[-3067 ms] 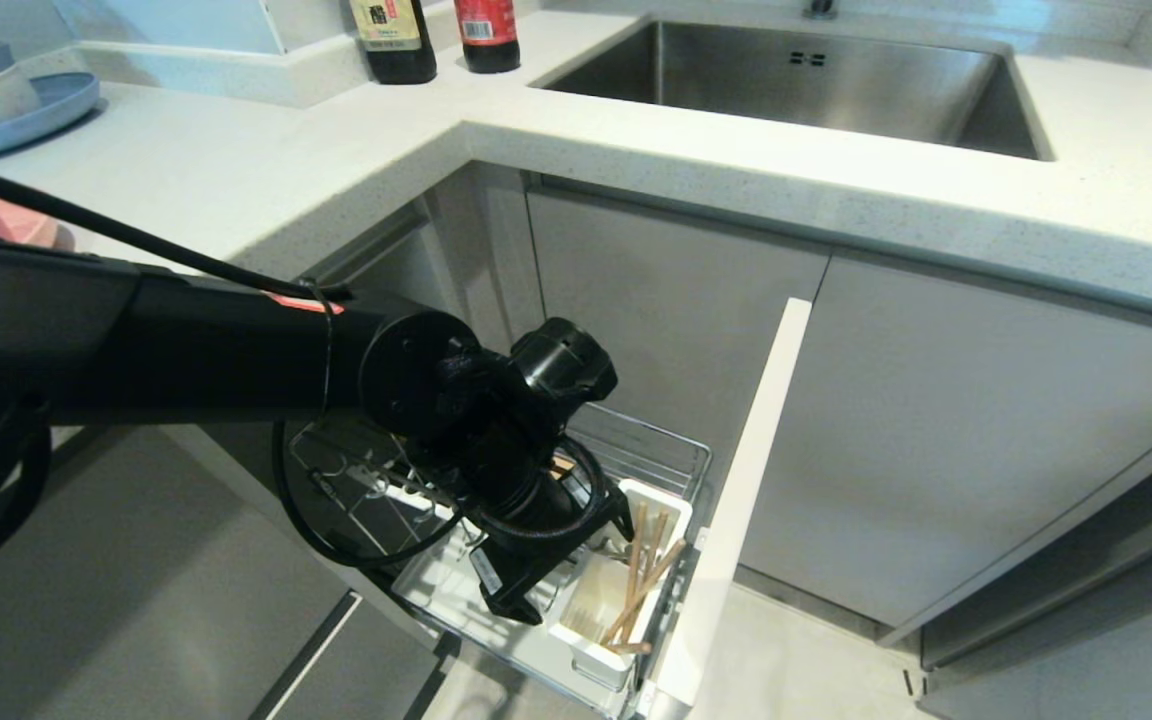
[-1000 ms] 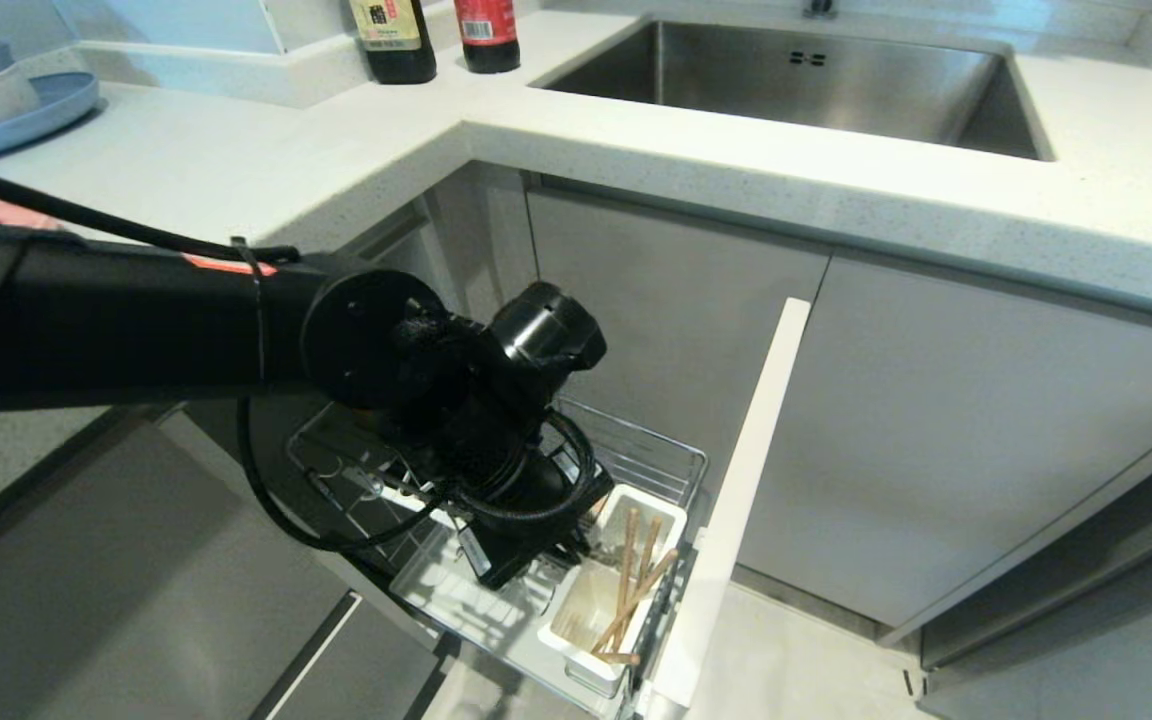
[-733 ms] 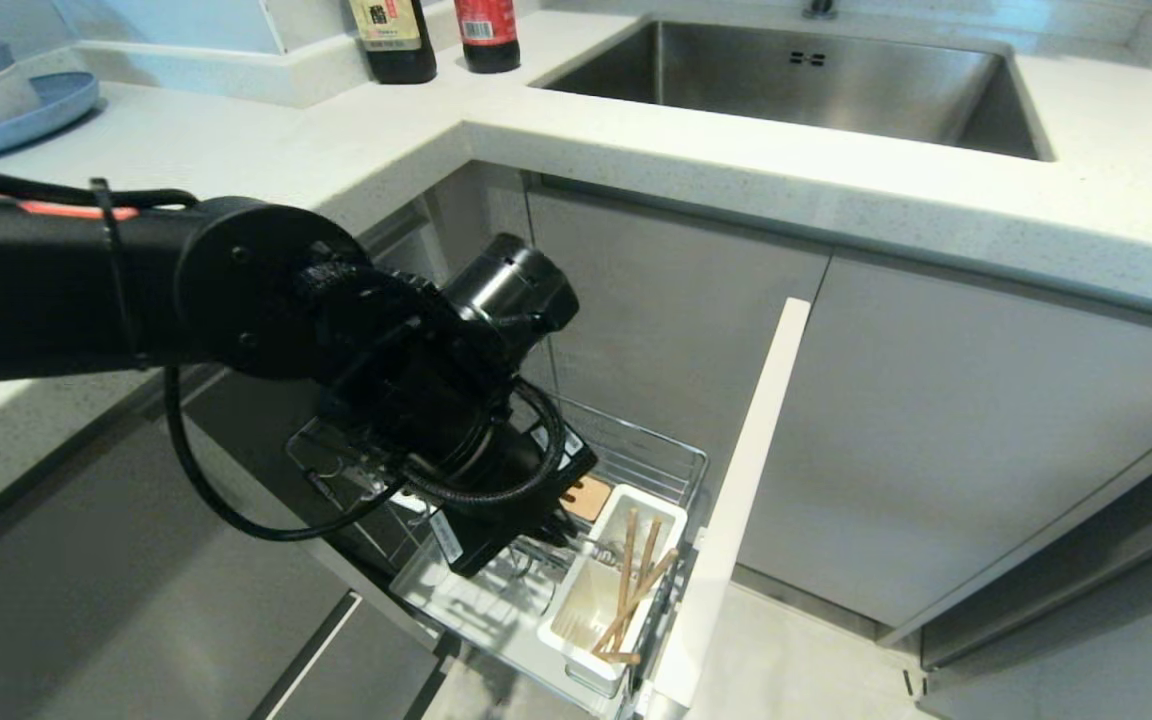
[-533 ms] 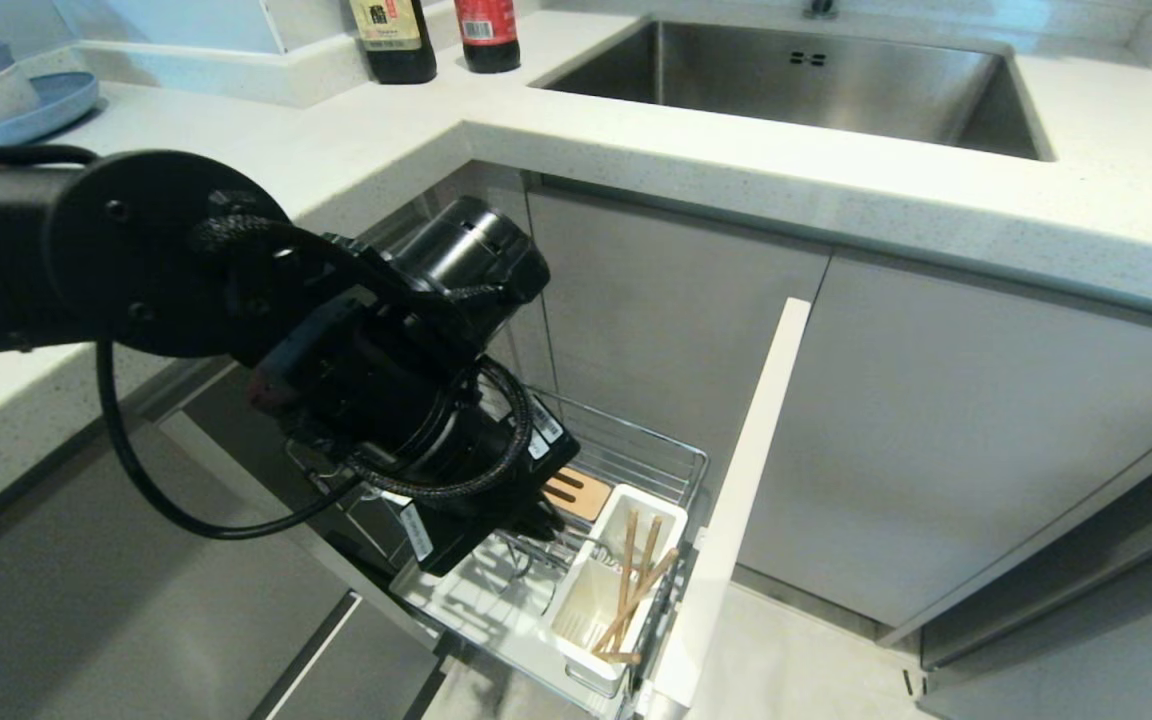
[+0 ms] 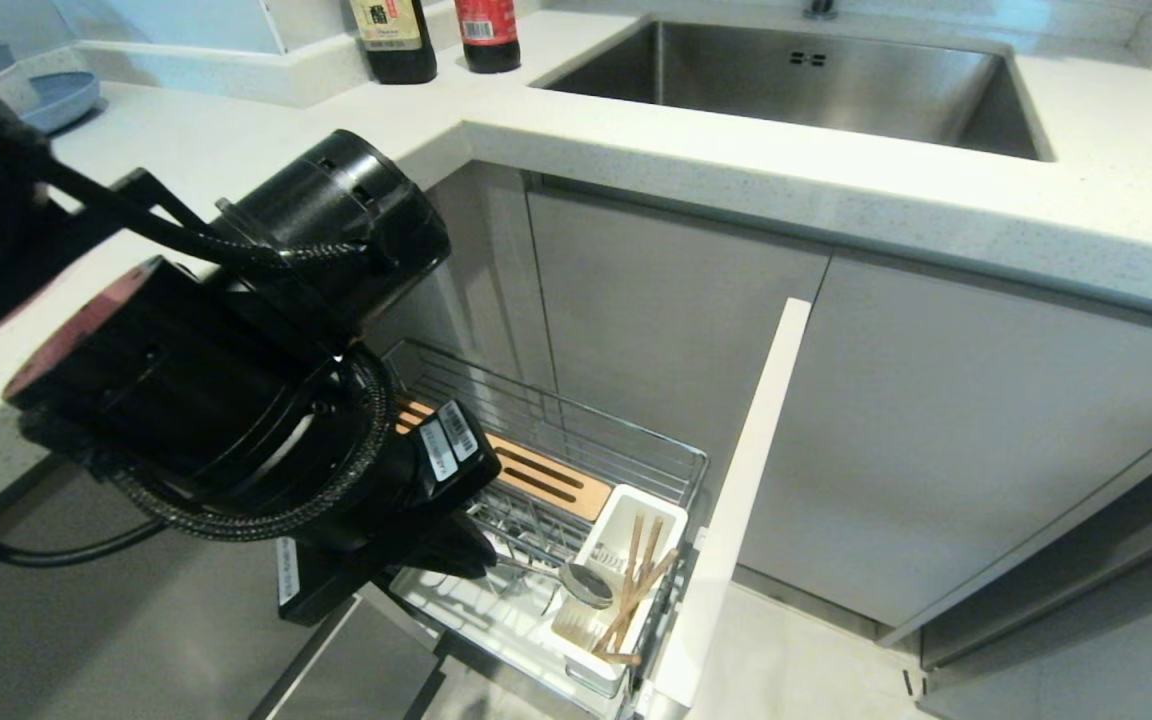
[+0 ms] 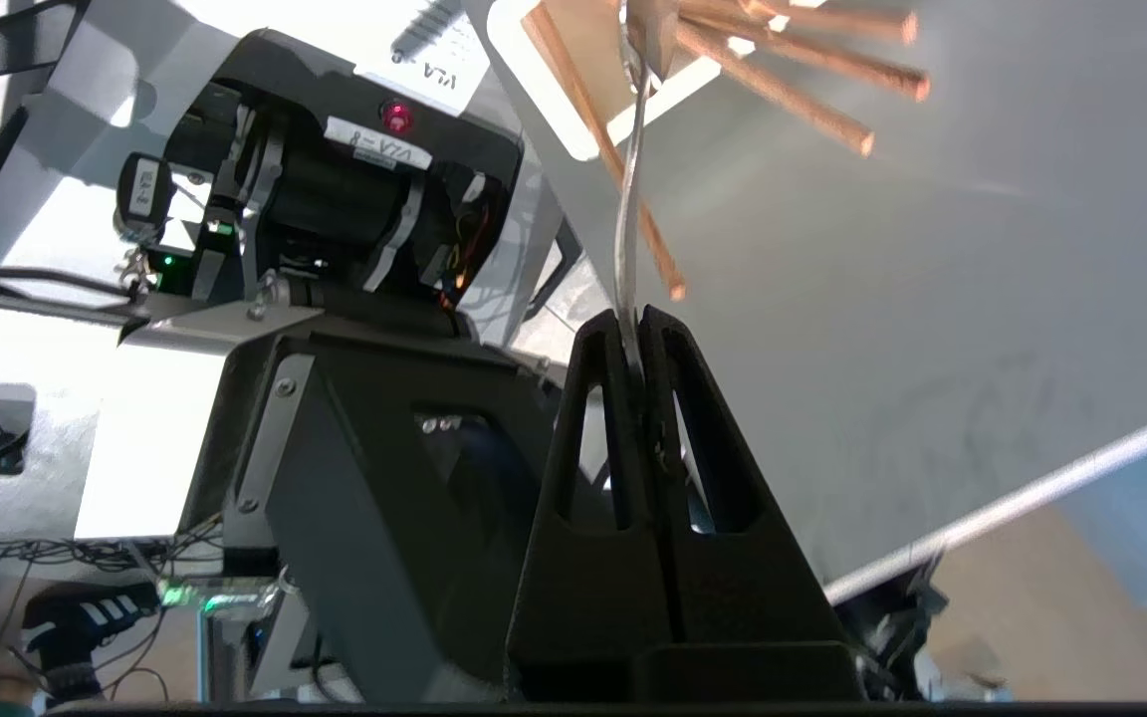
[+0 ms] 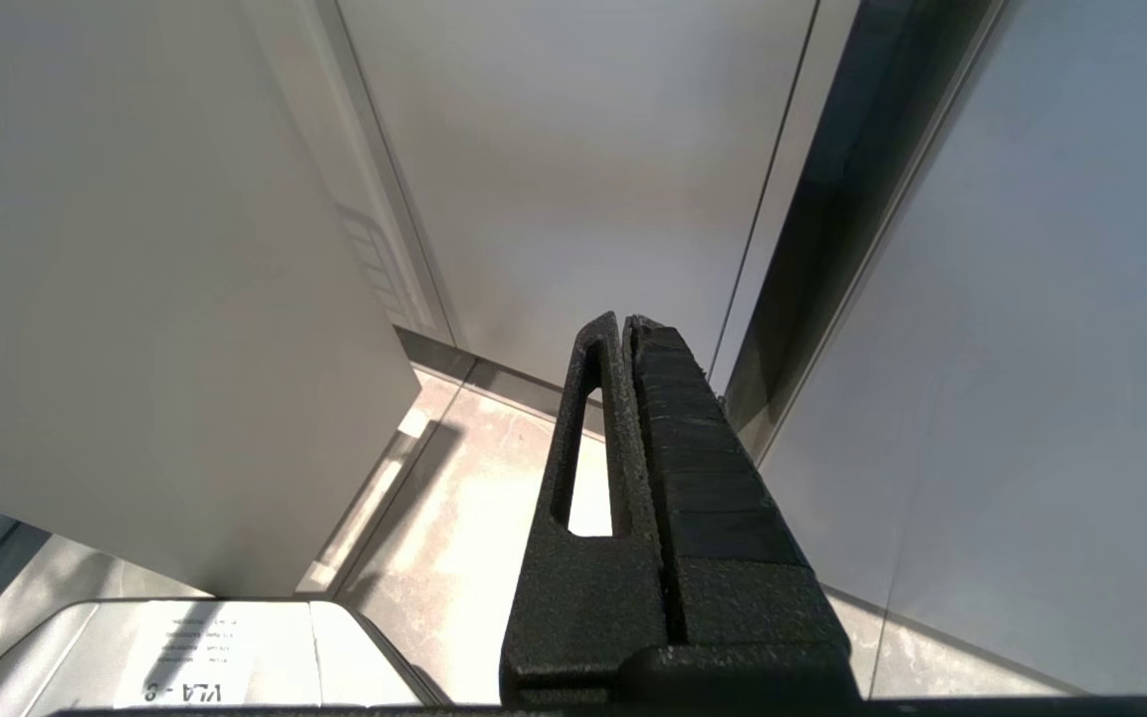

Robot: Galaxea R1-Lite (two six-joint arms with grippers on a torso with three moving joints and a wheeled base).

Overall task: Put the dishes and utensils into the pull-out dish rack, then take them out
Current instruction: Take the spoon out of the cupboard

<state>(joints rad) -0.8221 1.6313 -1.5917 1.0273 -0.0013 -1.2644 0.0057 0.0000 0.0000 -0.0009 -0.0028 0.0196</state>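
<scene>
Two arms belong to this robot, but only the left one is busy. Its pincer [image 6: 641, 317] is pinched on the thin handle of the metal spoon [image 5: 584, 583], whose bowl hangs just over the white utensil cup [image 5: 604, 645] at the near corner of the pull-out dish rack [image 5: 626, 450]. From where I stand, the arm's bulky black wrist covers much of the rack's left side, but the fingertips themselves show just past it; the wrist camera shows the spoon's handle running out from between the closed fingers [image 6: 598, 398].

Light wooden chopsticks [image 5: 636, 590] lean in the cup, crossing one another, right beside the spoon's bowl. Behind the cup lies the slotted wooden strip [image 5: 536, 478], and wire prongs stand over the white drip tray [image 5: 466, 610]. The rack is drawn out from the lower cabinet, its white front panel [image 5: 736, 500] standing open to the right.

Up on the counter [image 5: 236, 150], a blue plate [image 5: 61, 100] sits at the far left, partly hidden by the arm. Two dark bottles [image 5: 391, 40] stand near the steel sink [image 5: 796, 80].

The right pincer [image 7: 625, 324] is pressed together, hanging low beside grey cabinet fronts above the floor.
</scene>
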